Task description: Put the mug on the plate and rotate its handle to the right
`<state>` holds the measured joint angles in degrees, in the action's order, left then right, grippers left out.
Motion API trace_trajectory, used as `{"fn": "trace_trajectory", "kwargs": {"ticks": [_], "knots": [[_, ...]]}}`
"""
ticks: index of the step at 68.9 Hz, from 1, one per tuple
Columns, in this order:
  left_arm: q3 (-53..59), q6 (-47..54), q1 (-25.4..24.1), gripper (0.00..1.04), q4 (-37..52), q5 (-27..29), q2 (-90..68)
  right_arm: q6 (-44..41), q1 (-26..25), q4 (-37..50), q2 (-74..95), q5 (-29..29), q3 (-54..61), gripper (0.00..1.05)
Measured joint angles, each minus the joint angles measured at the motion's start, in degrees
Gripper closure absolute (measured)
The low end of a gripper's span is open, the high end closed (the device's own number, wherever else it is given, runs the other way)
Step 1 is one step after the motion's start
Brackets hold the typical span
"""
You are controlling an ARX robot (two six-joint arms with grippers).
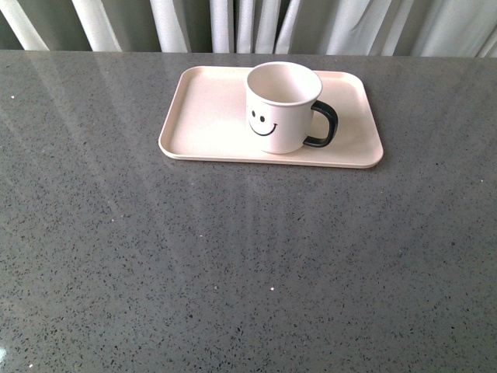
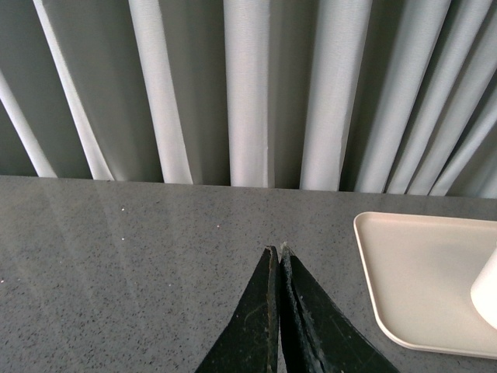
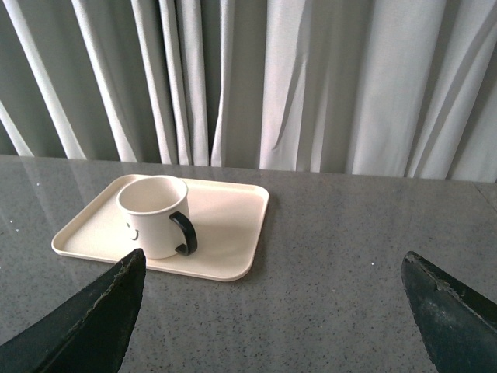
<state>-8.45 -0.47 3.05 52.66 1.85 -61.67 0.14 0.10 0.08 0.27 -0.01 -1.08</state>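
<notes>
Pale curtains hang behind the grey speckled surface, its near half open. The left end effector is pressed together over bare surface, beside the plate. The plate lies at twelve o'clock by the far edge. The mug stands upright right of its centre, handle at three o'clock, inside the rim. The right end effector gapes wide, holding nothing.

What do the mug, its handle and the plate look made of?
The mug looks like glazed ceramic or enamel: cream, smooth, faint sheen. The handle is glossy black with light glints; material unclear. The plate seems matte plastic or melamine: pale pink, moulded rounded rim. None is certain.
</notes>
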Motion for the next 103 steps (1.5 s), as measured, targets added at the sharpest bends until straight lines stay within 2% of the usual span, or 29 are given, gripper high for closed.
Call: {"fn": "trace_trajectory", "kwargs": {"ticks": [5,13,65,103], "knots": [[2.0,0.0,-2.3,1.03,0.1,-1.4,2.1,0.0,0.0,0.0,0.0,0.0,0.0,0.09],[4.7,0.0,-2.9,1.03,0.3,-1.7,4.2,0.0,0.0,0.0,0.0,0.0,0.0,0.09],[7.7,0.1,-2.9,1.03,-27.7,-1.9,36.5,0.0,0.0,0.0,0.0,0.0,0.0,0.09],[7.7,0.1,-2.9,1.03,-39.6,-1.9,48.7,0.0,0.0,0.0,0.0,0.0,0.0,0.09]]}}
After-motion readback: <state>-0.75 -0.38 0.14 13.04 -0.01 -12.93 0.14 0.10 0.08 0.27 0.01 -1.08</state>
